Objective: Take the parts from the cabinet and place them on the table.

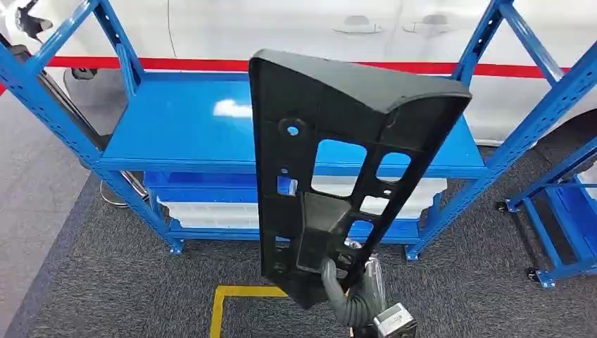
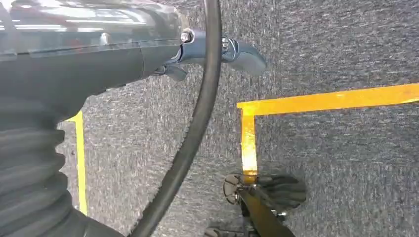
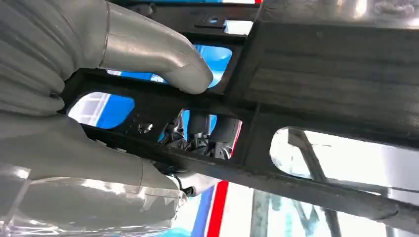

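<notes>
Standing across the grey carpet is the blue cabinet, a steel rack with a bare blue top shelf and white trays on the lower shelf. A white car body with a red stripe runs behind it, a second blue rack sits off to the right, and yellow floor tape marks a corner just in front of the robot. Rising in front of all that is the black plastic part, a long panel with cut-out windows, held upright and blocking the middle of the cabinet. The right hand grips it at its lower end, thumb pressed on one face, fingers curled through an opening. The left hand hangs over the carpet, holding nothing; whether its fingers are spread or curled, the view does not tell.
</notes>
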{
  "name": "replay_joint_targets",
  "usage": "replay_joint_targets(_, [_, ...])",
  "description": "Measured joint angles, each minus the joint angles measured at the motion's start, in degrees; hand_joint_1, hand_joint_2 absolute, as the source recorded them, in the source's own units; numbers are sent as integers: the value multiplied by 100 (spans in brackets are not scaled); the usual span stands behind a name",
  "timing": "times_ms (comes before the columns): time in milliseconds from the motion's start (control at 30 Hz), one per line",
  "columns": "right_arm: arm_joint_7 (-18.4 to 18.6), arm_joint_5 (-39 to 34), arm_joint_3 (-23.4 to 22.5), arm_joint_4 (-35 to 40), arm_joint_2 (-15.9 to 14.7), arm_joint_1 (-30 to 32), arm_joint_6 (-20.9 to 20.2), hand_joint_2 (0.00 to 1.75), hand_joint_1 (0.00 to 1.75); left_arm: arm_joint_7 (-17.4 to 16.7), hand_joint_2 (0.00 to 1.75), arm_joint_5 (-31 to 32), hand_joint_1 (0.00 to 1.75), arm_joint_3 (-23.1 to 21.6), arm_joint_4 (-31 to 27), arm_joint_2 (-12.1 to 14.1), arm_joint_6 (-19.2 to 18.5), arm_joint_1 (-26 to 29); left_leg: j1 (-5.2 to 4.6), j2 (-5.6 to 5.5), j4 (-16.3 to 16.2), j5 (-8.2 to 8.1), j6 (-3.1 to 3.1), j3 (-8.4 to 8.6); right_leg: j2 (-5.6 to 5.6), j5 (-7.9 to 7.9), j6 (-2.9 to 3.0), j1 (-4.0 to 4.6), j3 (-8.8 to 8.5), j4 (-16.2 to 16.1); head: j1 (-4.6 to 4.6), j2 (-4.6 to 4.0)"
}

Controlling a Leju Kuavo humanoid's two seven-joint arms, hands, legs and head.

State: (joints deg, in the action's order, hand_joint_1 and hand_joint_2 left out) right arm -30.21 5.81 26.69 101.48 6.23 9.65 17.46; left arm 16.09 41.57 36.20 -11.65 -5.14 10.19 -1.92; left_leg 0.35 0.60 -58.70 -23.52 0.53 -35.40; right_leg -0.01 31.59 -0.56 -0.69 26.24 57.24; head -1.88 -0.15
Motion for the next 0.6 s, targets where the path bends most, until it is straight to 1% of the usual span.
replay_joint_targets(33, [-37,-2,-6,19,-4,37,6,175,175,7,175,2,0,15,0,0,-2,-2,0,2,4,53,-48,-3,-3,-14,31,12,50,12,4,0])
replay_joint_targets(67, [-77,2,-15,48,-9,81,11,175,175,9,175,4,0,28,0,0,-7,-3,8,2,21,96,-80,-9,-1,-40,67,35,72,26,0,0])
replay_joint_targets(100, [-109,9,-22,68,-20,132,11,175,175,15,175,9,0,42,0,0,-15,8,10,-1,36,143,-129,-15,-7,-95,129,29,98,16,2,0])
replay_joint_targets(133, [-142,20,-24,83,-28,161,11,175,175,18,175,9,0,61,0,13,-22,22,47,-9,-20,78,-160,-50,-36,-178,195,-8,156,-17,2,0])
replay_joint_targets(167, [-164,20,-26,92,-33,182,11,175,175,33,175,9,0,74,0,13,-33,23,48,-13,-162,-189,-182,-132,-39,-239,241,-1,228,-16,0,0])
replay_joint_targets(200, [-190,18,-31,109,-33,213,11,175,175,37,175,15,0,76,0,11,-55,36,51,-15,-459,-544,-193,-231,-42,-295,291,2,302,-15,2,0])
replay_joint_targets(233, [-208,17,-37,131,-33,262,11,175,175,46,175,15,0,76,0,11,-61,43,53,-13,-878,-891,-209,-334,-43,-357,294,15,383,-14,0,0])
replay_joint_targets(267, [-223,13,-44,144,-39,309,11,175,175,52,175,17,0,81,0,13,-68,46,53,-14,-1294,-1132,-221,-411,-47,-423,298,32,471,-9,2,0])
replay_joint_targets(300, [-236,-2,-52,153,-52,344,11,175,175,59,175,20,0,83,0,18,-72,43,52,-14,-1597,-1179,-224,-443,-51,-488,298,43,559,7,2,0])
replay_joint_targets(333, [-240,-7,-63,153,-61,375,13,175,175,61,175,20,0,85,0,22,-74,44,52,-14,-1692,-1066,-219,-382,-50,-545,293,52,651,21,0,0])
replay_joint_targets(367, [-243,-13,-79,155,-70,409,24,175,175,66,175,20,0,85,0,24,-74,45,50,-14,-1551,-839,-205,-197,-52,-600,283,59,745,45,2,0])
replay_joint_targets(400, [-249,-26,-87,166,-79,439,28,175,175,72,175,22,0,85,0,24,-74,46,48,-14,-1213,-607,-185,90,-54,-645,271,61,833,73,0,0])
replay_joint_targets(433, [-260,-35,-98,188,-83,468,28,175,175,79,175,22,0,85,0,24,-74,41,44,-17,-729,-497,-151,457,-52,-689,256,65,911,108,0,0])
replay_joint_targets(467, [-267,-48,-105,212,-85,487,28,175,175,90,175,28,0,85,-2,26,-74,30,33,-25,-223,-622,-102,820,-55,-723,236,63,952,144,0,0])
replay_joint_targets(500, [-269,-55,-118,236,-85,501,31,175,175,98,175,28,0,87,-4,26,-74,21,-3,-25,206,-765,-77,1060,-53,-758,199,87,987,170,2,0])
replay_joint_targets(533, [-273,-59,-129,243,-87,510,35,175,175,98,175,28,0,90,-4,26,-74,17,-13,-22,195,-774,-64,991,-73,-815,154,80,985,152,0,0])
replay_joint_targets(567, [-280,-65,-142,249,-90,522,35,175,175,105,175,28,0,92,-4,26,-74,22,-34,-24,196,-750,-29,978,-76,-863,118,57,991,137,0,0])
replay_joint_targets(600, [-277,-81,-148,260,-92,549,35,175,175,105,175,28,0,96,-4,28,-74,30,-44,-23,216,-696,14,956,-77,-917,79,54,986,109,0,0])
